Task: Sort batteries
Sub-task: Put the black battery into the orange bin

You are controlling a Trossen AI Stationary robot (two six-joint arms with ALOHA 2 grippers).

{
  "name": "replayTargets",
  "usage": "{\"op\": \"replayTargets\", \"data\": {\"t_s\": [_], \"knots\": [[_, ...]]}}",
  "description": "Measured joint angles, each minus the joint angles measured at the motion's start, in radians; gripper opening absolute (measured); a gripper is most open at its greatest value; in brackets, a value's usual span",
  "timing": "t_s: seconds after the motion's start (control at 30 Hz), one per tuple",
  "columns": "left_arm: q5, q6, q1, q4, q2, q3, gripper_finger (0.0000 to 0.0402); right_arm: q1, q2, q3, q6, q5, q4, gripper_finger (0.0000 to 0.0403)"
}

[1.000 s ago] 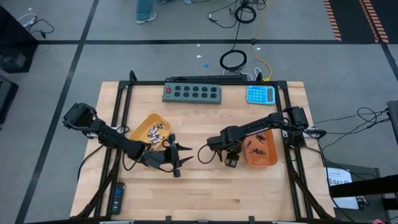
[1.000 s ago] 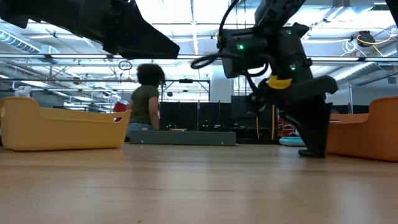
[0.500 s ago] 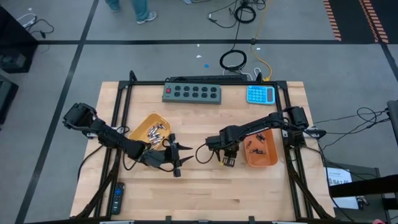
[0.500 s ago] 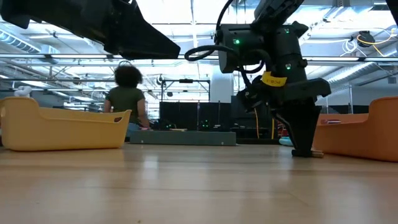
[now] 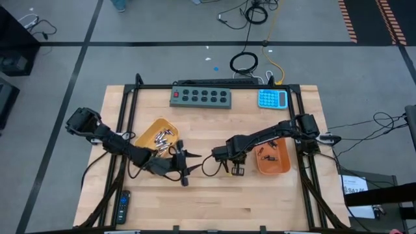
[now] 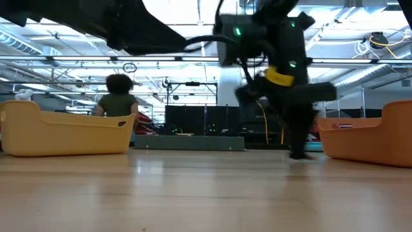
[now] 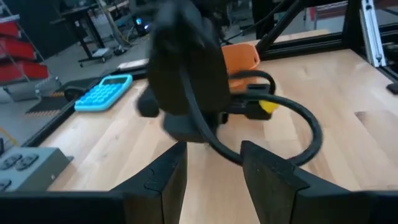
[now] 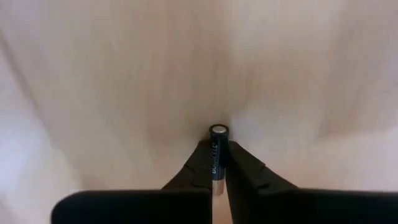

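Pale wooden boards make up the table (image 5: 208, 201), framed by black rails, with grey floor and loose cables beyond it. Pinched between the right gripper's (image 8: 217, 163) two dark fingers is a thin black battery (image 8: 217, 149) with a shiny round end, held lengthwise so its tip pokes out past the fingertips, just above the bare wood near the table's middle. From above, that right gripper (image 5: 235, 169) sits just beside the right tray (image 5: 283, 166), an orange plastic bin holding a few small dark batteries (image 5: 266, 153). Left of centre, the left tray (image 5: 144, 138), yellower and set at an angle, holds a cluster of silvery batteries (image 5: 164, 138). The left gripper (image 5: 185, 162) hangs just beside that tray's near corner, its fingers spread apart and holding nothing, pointing toward the right arm. Along the far edge lie a grey box (image 5: 201, 96) with a row of dark buttons and a blue calculator (image 5: 272, 99). A black remote (image 5: 121, 207) lies at the near left corner. Seen from table height, a person (image 6: 116, 103) stands in the room behind the trays.
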Motion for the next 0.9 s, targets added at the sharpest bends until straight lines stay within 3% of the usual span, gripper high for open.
{"op": "replayTargets", "data": {"t_s": [0.07,0.23,0.43,0.67,0.9], "knots": [[-0.013,0.013,-0.008,0.007,0.000,0.000,0.0162,0.003,-0.031,0.021,-0.001,0.049,-0.027,0.0003],[-0.030,0.018,-0.025,-0.001,0.001,0.001,0.0162,0.004,-0.149,0.037,0.060,0.034,-0.146,0.0002],[-0.096,0.021,-0.044,-0.028,0.001,0.001,0.0162,0.005,-0.292,-0.072,0.234,0.030,-0.324,0.0003],[-0.100,-0.006,-0.048,-0.024,0.001,0.000,0.0162,0.000,-0.465,-0.344,0.367,0.017,-0.210,0.0012],[-0.100,-0.033,-0.048,-0.008,0.001,0.000,0.0162,-0.010,-0.534,-0.483,0.416,-0.010,-0.099,0.0085]]}}
